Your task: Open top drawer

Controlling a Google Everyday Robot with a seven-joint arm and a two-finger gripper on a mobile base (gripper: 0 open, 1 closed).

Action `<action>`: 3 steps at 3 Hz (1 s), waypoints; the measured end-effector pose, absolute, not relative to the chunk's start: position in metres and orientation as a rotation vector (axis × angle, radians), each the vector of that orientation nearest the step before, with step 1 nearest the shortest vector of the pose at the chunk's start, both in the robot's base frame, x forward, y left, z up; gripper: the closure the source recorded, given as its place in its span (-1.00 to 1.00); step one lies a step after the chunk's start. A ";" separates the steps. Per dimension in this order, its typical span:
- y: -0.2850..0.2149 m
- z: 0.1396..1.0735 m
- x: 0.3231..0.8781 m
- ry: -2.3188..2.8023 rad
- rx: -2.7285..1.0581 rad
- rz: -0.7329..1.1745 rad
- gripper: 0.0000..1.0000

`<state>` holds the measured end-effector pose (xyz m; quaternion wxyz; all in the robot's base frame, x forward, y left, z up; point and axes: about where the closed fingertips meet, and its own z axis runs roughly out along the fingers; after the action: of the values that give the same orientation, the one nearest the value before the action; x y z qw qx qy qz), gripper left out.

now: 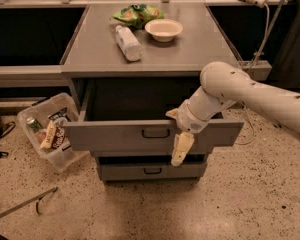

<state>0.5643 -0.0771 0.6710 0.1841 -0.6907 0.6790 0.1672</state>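
Top drawer [115, 136] stood pulled out under the counter's [190, 51] front edge, interior dark; gripper [180, 151] hung before its front, grip unreadable.

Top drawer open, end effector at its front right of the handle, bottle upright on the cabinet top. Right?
No. The camera view shows the bottle lying on its side on the cabinet top. Rest holds: top drawer open, end effector at its front, right of the handle.
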 end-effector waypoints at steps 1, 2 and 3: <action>-0.077 0.671 0.564 1.915 -1.947 0.472 -1.00; -0.072 0.663 0.536 1.922 -1.948 0.523 -1.00; -0.072 0.665 0.536 1.922 -1.948 0.525 -1.00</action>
<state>0.5360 -0.0724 0.6649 0.1765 -0.6881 0.6789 0.1854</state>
